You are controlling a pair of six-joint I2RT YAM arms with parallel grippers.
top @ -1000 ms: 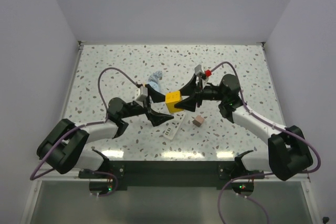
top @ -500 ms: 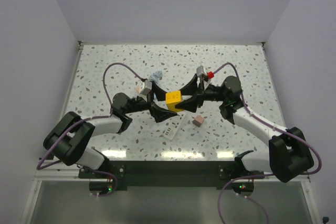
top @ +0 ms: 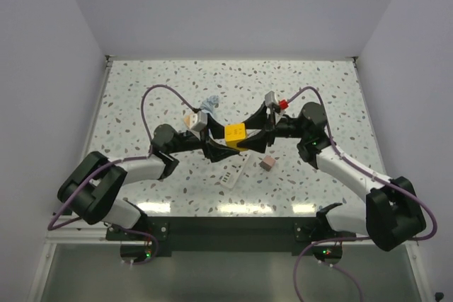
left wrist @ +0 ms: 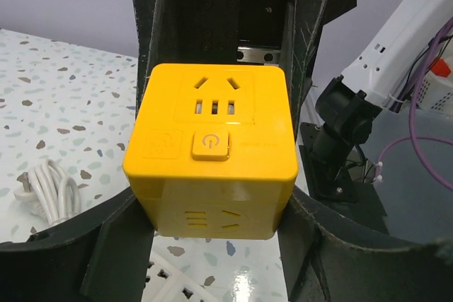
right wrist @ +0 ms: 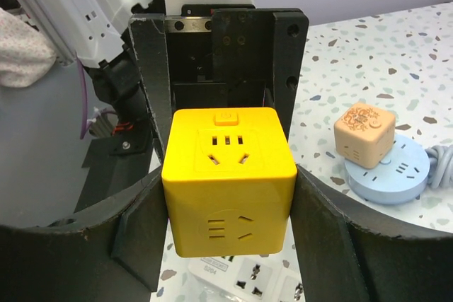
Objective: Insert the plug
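Lying on the speckled table point(top: 141, 90), the small pink cube point(top: 267, 163) sat just right of a white power strip point(top: 233, 173), near the right gripper point(right wrist: 228, 196). It looked too small for me to tell which way it faced. The left gripper point(left wrist: 216, 203) and the right one were both pinching a yellow cube point(top: 235, 133) from opposite sides. Its button bore a power symbol, and the fainter print beside it was unreadable.

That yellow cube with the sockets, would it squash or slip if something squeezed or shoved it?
Probably stiff: the yellow cube shows crisp edges while clamped in the right end effector. Its glossy faces may be somewhat slippery. Flat sides suggest it would slide, not roll.
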